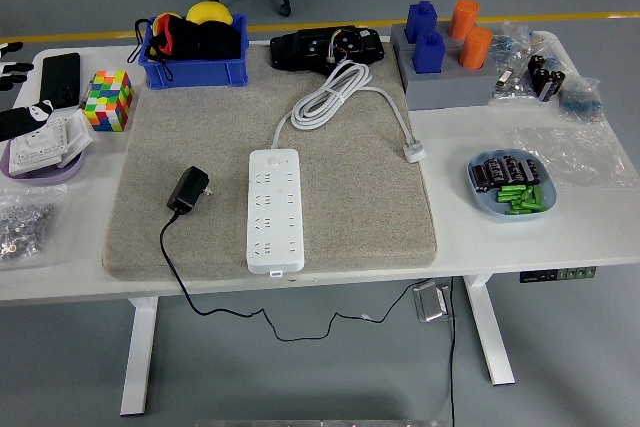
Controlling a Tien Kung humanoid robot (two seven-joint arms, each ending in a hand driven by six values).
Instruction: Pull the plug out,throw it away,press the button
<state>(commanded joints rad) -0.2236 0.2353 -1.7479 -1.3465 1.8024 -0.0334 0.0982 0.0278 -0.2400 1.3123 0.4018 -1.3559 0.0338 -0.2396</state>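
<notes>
A: Eyes on the white rectangular power strip [274,210]: it lies lengthwise in the middle of the grey felt mat [380,197], its sockets all free, nothing plugged in.

B: And the plug?

A: The black adapter plug [188,190] lies on the mat just left of the strip, apart from it. Its thin black cable [175,277] runs off the mat's near edge, over the white tabletop [470,242] edge and hangs below.

B: The strip's own lead?

A: The white coiled cord [330,95] sits beyond the strip's far end, and its white plug head [413,153] lies to the strip's right, near the mat's right edge.

B: Any hand in play?

A: Of the 2 robot hands only the left shows, its black fingers at the far left edge, set fairly wide open; the right shows nowhere, so I cannot tell whether it is wide or narrow.

B: What else surrounds the strip?

A: Far left of it, a multicoloured puzzle cube [108,99]; beyond and left, a blue plastic bin [195,71] with black and yellow items. Beyond and right, a grey block [445,82] carrying 2 blue and 2 orange pieces. Right of the strip, off the mat, a pale blue dish [510,187] of black and green batteries.
</notes>
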